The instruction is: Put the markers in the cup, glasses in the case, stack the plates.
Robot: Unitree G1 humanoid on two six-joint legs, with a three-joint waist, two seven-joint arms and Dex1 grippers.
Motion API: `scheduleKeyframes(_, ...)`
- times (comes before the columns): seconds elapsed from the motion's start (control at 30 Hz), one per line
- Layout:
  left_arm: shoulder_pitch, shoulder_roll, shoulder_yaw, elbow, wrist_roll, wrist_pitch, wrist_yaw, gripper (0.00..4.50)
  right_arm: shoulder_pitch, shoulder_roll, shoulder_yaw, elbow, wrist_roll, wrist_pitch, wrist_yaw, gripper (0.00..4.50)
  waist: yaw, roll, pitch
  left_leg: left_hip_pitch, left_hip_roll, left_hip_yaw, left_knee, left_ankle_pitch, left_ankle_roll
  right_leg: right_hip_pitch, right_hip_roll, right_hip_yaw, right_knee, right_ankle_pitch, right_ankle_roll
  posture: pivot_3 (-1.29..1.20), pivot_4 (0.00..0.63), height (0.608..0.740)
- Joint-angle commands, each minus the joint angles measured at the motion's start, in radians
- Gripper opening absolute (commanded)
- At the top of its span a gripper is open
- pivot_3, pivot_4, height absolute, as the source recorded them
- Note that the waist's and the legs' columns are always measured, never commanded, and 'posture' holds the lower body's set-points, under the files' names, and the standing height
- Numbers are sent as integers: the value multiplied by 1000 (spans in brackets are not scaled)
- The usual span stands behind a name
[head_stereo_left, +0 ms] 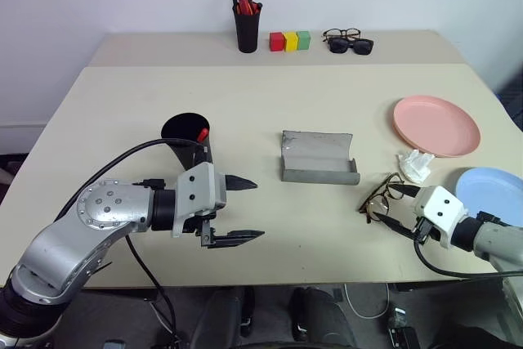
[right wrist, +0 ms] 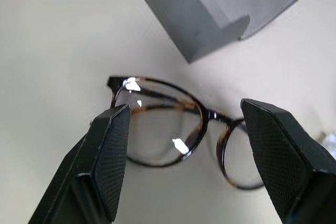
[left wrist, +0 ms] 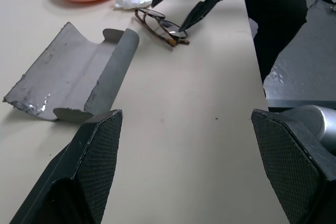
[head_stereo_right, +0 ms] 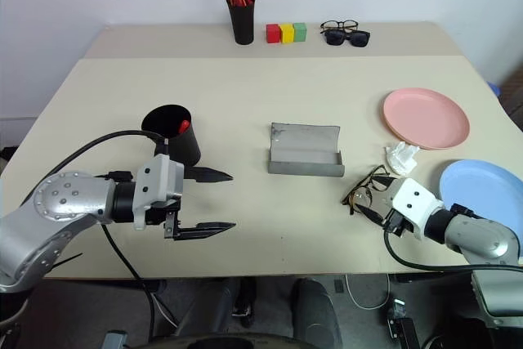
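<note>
the glasses (head_stereo_left: 382,198) lie flat on the table (head_stereo_left: 270,112), near its right front edge, just right of the open grey case (head_stereo_left: 319,157). the right gripper (right wrist: 184,153) hovers over them with its jaws wide, one finger to each side of a lens (not closed on the frame). a crumpled white tissue (head_stereo_left: 415,165) sits just beyond, between the glasses and the pink plate (head_stereo_left: 435,124); the blue plate (head_stereo_left: 498,194) lies nearer, at the right edge. left of the case stands the cup (head_stereo_left: 188,136) with a marker (head_stereo_left: 202,134) inside. the left gripper (head_stereo_left: 237,212) hangs in front of the cup, jaws wide and empty.
</note>
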Motion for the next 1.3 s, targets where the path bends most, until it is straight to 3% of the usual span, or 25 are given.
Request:
scheduleKeyframes(0.03,-16,7,7,-13,-15,-7,-20,3999,17,-14,-33,-27,-22,-31,-15,3401,0,0,0,0,0,0,0,0,0,0,0,0,0,0,0,0,150,740)
scheduleKeyframes(0.53,-16,27,40,-42,-53,21,-37,3999,29,16,27,125,-164,-167,-122,3401,0,-1,0,3,0,0,0,0,0,0,0,0,-1,0,0,0,150,740)
scheduleKeyframes(0.8,-25,17,24,-45,-56,35,-11,3999,-163,130,169,78,-152,-108,-161,3401,-34,-3,0,6,1,0,-2,0,0,2,0,1,0,0,0,0,150,740)
scheduleKeyframes(0.97,-31,12,15,-25,-47,29,-12,3999,-271,174,204,72,-127,-78,-169,3401,-25,-2,2,5,0,0,-3,0,0,0,0,0,0,0,0,0,150,740)
scheduleKeyframes(1.17,-19,10,16,-26,-44,22,-10,3999,-270,120,141,94,-98,-76,-144,3401,-23,-3,2,5,0,0,-3,0,0,1,0,0,-2,0,0,0,150,740)
scheduleKeyframes(1.3,-11,8,18,-23,-40,15,-12,3999,-229,48,55,125,6,-33,-55,3401,-23,-3,3,5,0,0,-3,0,0,1,0,0,-1,0,0,0,150,740)
